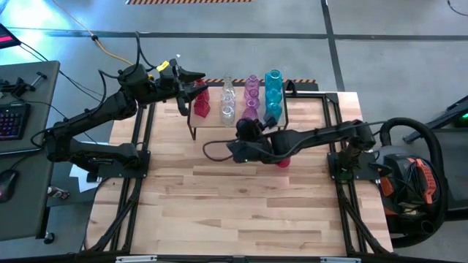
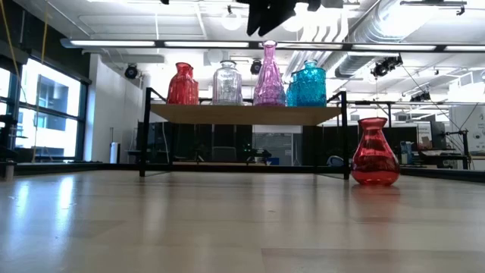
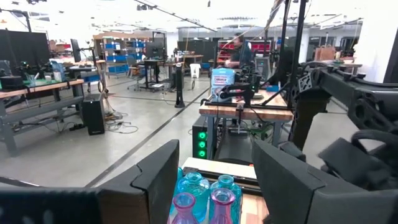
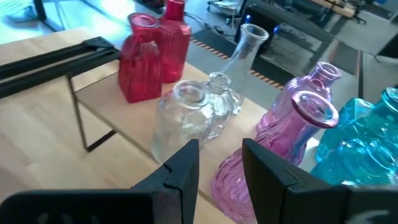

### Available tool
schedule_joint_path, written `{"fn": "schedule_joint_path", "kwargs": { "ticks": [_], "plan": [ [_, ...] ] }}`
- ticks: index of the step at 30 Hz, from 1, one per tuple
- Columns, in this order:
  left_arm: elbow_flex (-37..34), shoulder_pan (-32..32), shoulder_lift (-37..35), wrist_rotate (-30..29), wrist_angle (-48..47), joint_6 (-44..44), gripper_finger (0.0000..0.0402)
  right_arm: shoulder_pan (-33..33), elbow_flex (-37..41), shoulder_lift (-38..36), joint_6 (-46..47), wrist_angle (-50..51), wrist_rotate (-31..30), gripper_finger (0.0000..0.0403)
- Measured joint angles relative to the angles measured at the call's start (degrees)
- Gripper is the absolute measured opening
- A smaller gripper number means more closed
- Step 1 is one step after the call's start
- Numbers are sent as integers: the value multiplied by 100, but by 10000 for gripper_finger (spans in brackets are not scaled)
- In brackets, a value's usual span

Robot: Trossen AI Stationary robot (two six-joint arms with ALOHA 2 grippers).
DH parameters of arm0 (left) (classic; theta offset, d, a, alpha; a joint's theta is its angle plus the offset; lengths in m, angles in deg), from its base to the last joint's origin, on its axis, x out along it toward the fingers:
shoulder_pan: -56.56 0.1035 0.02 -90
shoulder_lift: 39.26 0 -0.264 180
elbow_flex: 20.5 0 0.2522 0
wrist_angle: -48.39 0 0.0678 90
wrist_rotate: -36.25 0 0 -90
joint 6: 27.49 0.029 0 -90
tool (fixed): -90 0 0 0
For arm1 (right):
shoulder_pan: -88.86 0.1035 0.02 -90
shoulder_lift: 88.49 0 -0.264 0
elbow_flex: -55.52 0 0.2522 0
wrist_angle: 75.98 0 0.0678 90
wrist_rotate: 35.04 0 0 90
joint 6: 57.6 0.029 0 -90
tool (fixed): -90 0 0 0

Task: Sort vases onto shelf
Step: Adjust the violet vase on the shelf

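Note:
The shelf (image 1: 219, 128) stands at the table's far middle on thin black legs. On its top stand rows of vases: red (image 1: 201, 102), clear (image 1: 227, 102), pink-purple (image 1: 251, 95) and teal (image 1: 273, 91). One more red vase (image 2: 375, 152) stands upright on the table in front of the shelf's right end, under my right arm. My right gripper (image 4: 221, 149) hovers open over the shelf's near edge, slanting down at the clear (image 4: 180, 118) and pink-purple (image 4: 298, 124) vases. My left gripper (image 3: 214, 152) hangs open and level above the shelf's left end, over the red vases.
Black frame rails (image 1: 139, 146) run along both sides of the table, and a black cable (image 1: 212, 150) loops off my right arm. A desk with a keyboard (image 1: 11, 117) stands to the left. Bare tabletop (image 1: 234, 212) lies toward the near edge. A person (image 3: 239, 50) works far off.

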Motion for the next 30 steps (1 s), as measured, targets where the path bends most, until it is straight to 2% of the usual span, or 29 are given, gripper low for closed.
{"fn": "schedule_joint_path", "kwargs": {
  "ticks": [6,11,30],
  "plan": [
    [0,0,0,0,1,0,194,-200,0,1,126,-5,27,105],
    [0,1,0,0,0,0,194,-378,0,1,129,-94,409,105],
    [0,-1,0,0,0,0,194,-664,0,1,137,-67,533,105]
  ]
}}
